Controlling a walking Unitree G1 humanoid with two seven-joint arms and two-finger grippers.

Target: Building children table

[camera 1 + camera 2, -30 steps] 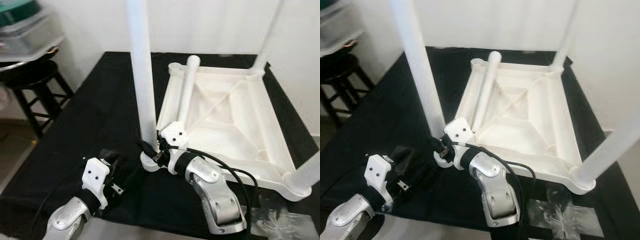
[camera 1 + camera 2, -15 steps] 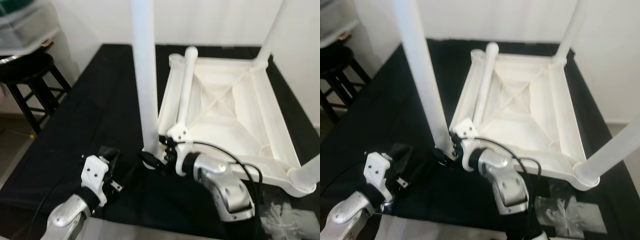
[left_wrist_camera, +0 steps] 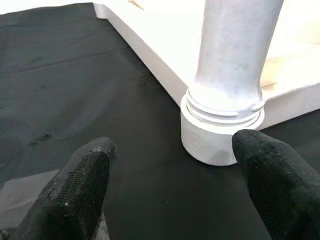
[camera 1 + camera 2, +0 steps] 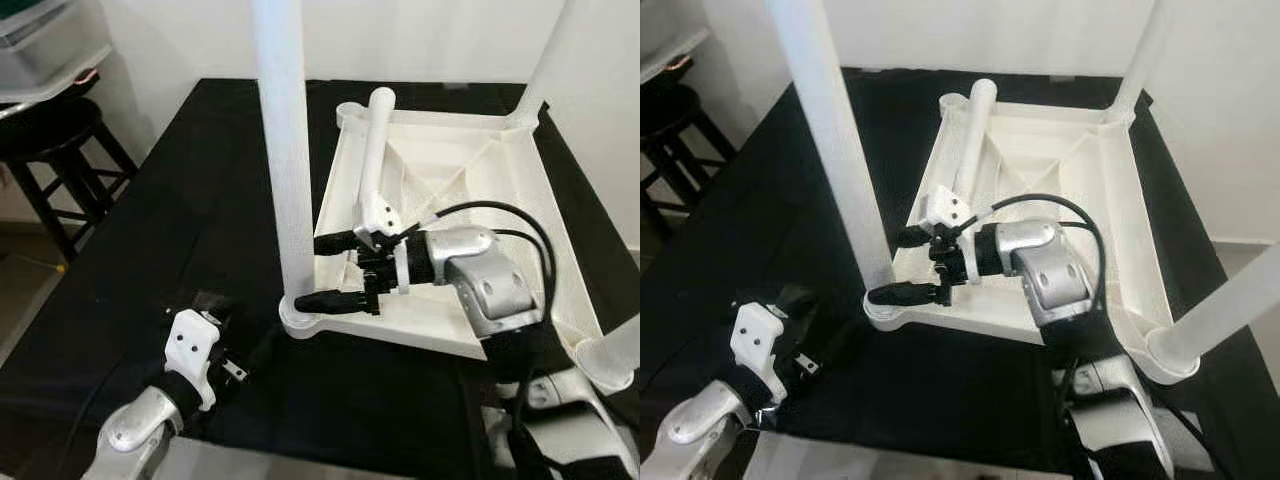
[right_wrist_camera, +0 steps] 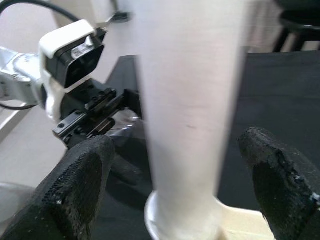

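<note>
The white table top (image 4: 520, 190) lies upside down on a black cloth. A tall white leg (image 4: 285, 150) stands in its near-left corner socket (image 3: 220, 135). Two more legs rise at the far right (image 4: 545, 60) and near right (image 4: 615, 350). A loose leg (image 4: 375, 150) rests inside the top along its left side. My right gripper (image 4: 322, 270) reaches from over the top toward the near-left leg (image 5: 187, 115), open, one finger (image 5: 75, 185) on each side of it low down. My left gripper (image 3: 172, 185) rests open on the cloth, pointing at that socket and apart from it.
A black stool (image 4: 50, 140) stands left of the table, with a clear plastic bin (image 4: 45, 50) above it. A white wall runs behind. The cloth's front edge (image 4: 300, 455) is close below my left arm (image 4: 150, 430).
My right arm has lifted from above the cloth at the leg's lower part and swung over the table top, with its fingers now spread around the leg. The left arm has stayed put. The camera shifted.
</note>
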